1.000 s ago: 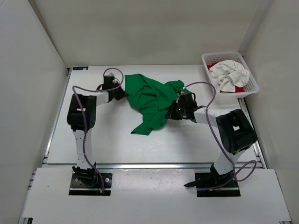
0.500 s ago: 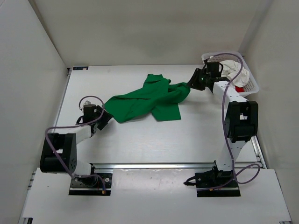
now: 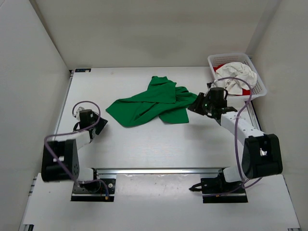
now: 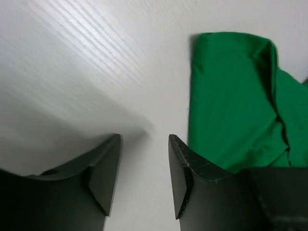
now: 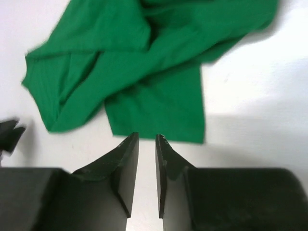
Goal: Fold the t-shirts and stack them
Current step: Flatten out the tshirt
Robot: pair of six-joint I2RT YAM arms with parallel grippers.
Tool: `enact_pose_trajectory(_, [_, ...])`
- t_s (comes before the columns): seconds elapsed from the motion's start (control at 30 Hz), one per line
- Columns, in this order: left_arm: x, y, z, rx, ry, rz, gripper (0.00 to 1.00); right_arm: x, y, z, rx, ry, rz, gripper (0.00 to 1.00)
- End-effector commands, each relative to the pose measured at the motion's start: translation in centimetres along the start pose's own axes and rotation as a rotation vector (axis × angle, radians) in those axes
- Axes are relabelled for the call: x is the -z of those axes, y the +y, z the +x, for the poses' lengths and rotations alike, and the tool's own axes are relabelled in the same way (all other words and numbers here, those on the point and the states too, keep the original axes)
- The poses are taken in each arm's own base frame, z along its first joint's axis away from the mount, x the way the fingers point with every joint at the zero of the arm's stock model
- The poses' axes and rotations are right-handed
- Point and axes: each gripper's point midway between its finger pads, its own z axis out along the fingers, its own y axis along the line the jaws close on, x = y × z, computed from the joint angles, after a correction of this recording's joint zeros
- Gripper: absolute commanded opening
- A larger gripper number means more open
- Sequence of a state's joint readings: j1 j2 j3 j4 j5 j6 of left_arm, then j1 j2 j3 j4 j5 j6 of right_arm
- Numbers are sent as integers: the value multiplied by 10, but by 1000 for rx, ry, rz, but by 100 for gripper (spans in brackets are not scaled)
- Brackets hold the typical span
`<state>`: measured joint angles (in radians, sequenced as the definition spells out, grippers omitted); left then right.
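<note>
A bright green t-shirt (image 3: pixel 147 103) lies spread and crumpled on the white table, also seen in the left wrist view (image 4: pixel 231 106) and the right wrist view (image 5: pixel 144 62). My left gripper (image 3: pixel 100 124) (image 4: pixel 144 163) is open just off the shirt's left corner, with bare table between its fingers. My right gripper (image 3: pixel 193 106) (image 5: pixel 147 144) stands just off the shirt's right hem. It is open by a narrow gap and holds nothing. An off-white t-shirt (image 3: pixel 236 78) lies bunched over a red t-shirt (image 3: pixel 219 67) in the basket.
A white mesh basket (image 3: pixel 230 56) sits at the back right corner, against the right wall. White walls enclose the table on the left, back and right. A metal rail (image 3: pixel 159 170) runs along the near edge, in front of the arm bases.
Both grippers pulled the bunched green t-shirt out wide, then let go of it. The left gripper drew back to the left. The right gripper rose and drew back to the right.
</note>
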<state>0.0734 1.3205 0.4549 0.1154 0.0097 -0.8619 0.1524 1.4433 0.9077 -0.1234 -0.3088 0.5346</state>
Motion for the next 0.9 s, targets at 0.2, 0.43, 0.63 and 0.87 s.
enact_pose_trajectory(0.2, [-67,-26,-16,37,61,3,57,18,29,59,48,-1,-149,18])
enact_pose_trajectory(0.43, [-91,-41,-24,-8,62,-30,45,31,36,68,58,-25,-196,23])
enact_pose_trajectory(0.63, [-97,-47,-23,-27,70,-38,35,37,23,60,27,-52,-165,28])
enact_pose_trajectory(0.87, [-94,-44,-24,-6,64,-22,0,29,-6,48,-30,3,-40,35])
